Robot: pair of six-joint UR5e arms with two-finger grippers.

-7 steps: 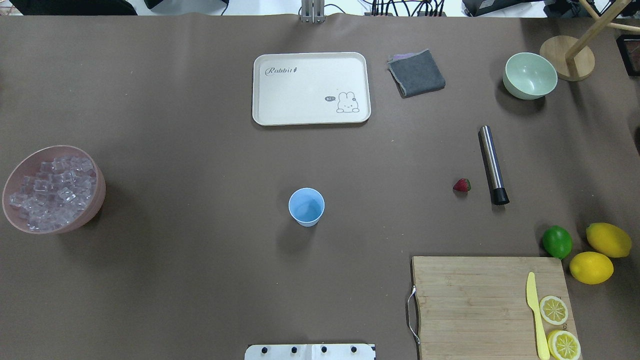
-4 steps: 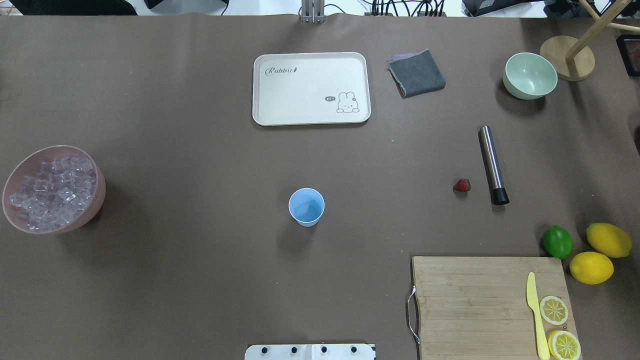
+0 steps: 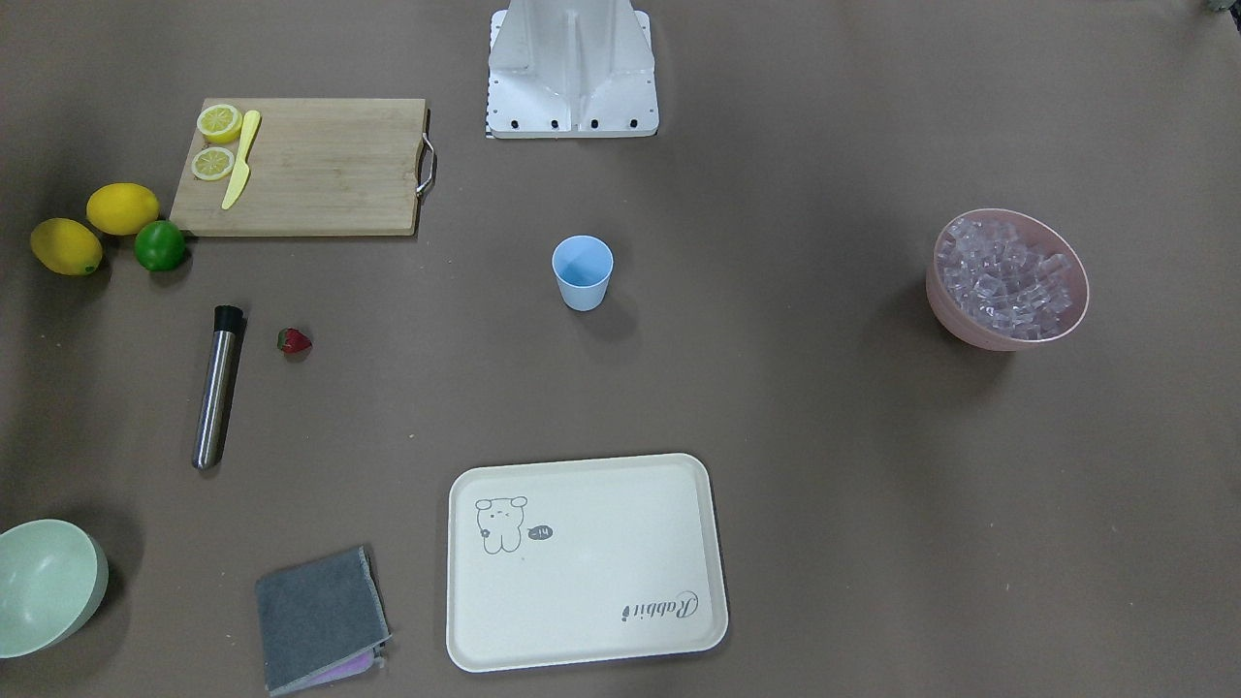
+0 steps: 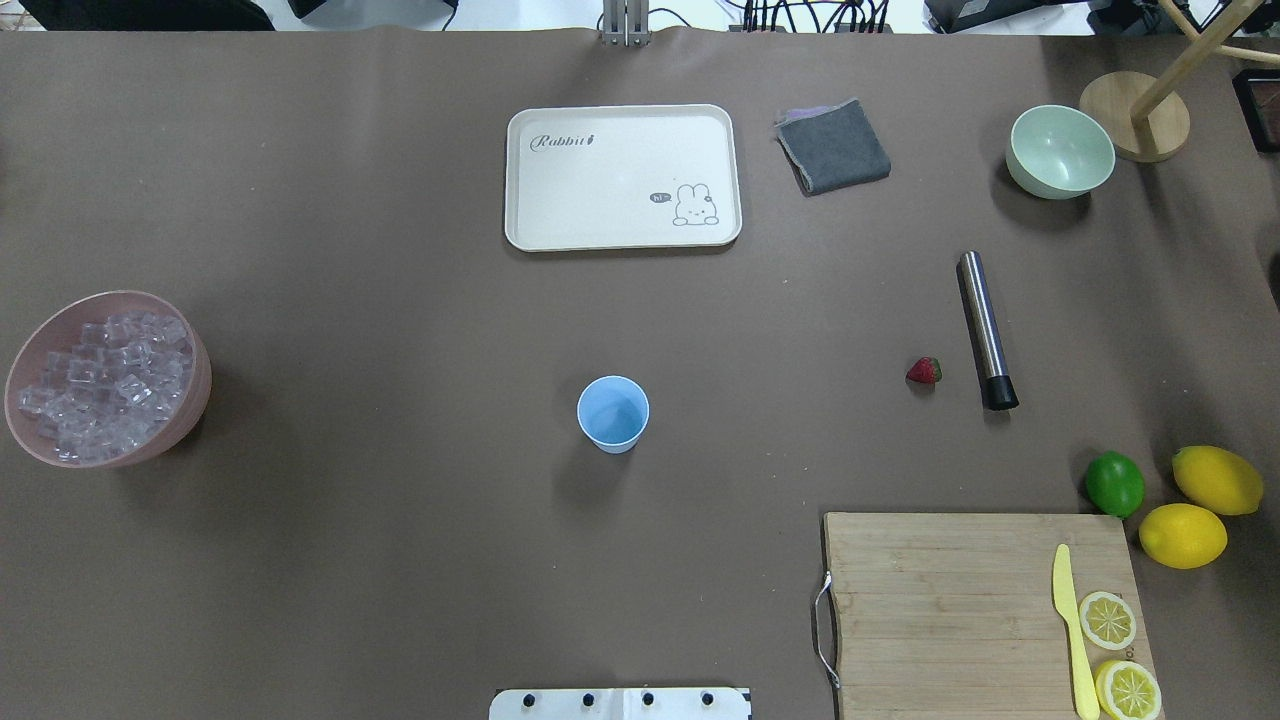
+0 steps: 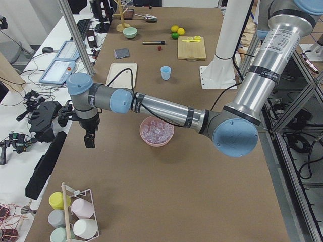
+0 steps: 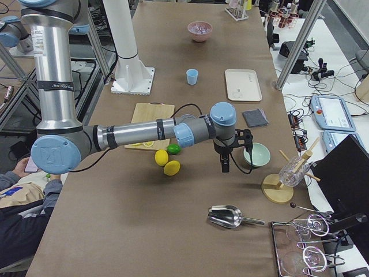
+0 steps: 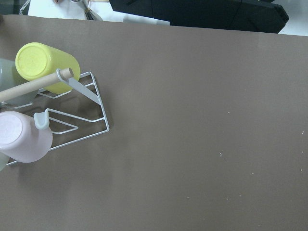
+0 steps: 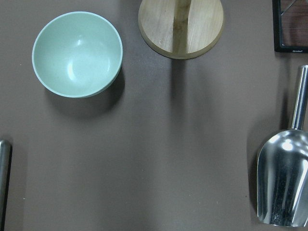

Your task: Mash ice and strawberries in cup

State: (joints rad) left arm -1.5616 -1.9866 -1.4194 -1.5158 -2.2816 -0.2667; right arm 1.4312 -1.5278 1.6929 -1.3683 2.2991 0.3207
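Observation:
The light-blue cup [image 4: 613, 413] stands empty at the table's middle; it also shows in the front view [image 3: 583, 272]. The red strawberry [image 4: 924, 371] lies to its right, beside a steel muddler [image 4: 986, 329]. The clear ice cubes [image 4: 100, 385] fill a pink bowl [image 4: 195, 395] at the far left. The left gripper [image 5: 90, 140] hangs beyond the pink bowl, over the table's left end. The right gripper [image 6: 224, 167] hangs near the pale green bowl [image 6: 256, 154]. Both show only in side views, so I cannot tell whether they are open or shut.
A cream tray [image 4: 622, 176] and grey cloth [image 4: 833, 147] lie at the back. A cutting board [image 4: 960, 600] with a yellow knife and lemon slices sits front right, next to a lime [image 4: 1114, 483] and two lemons. A metal scoop [image 8: 284, 183] and a cup rack [image 7: 57, 115] lie at the ends.

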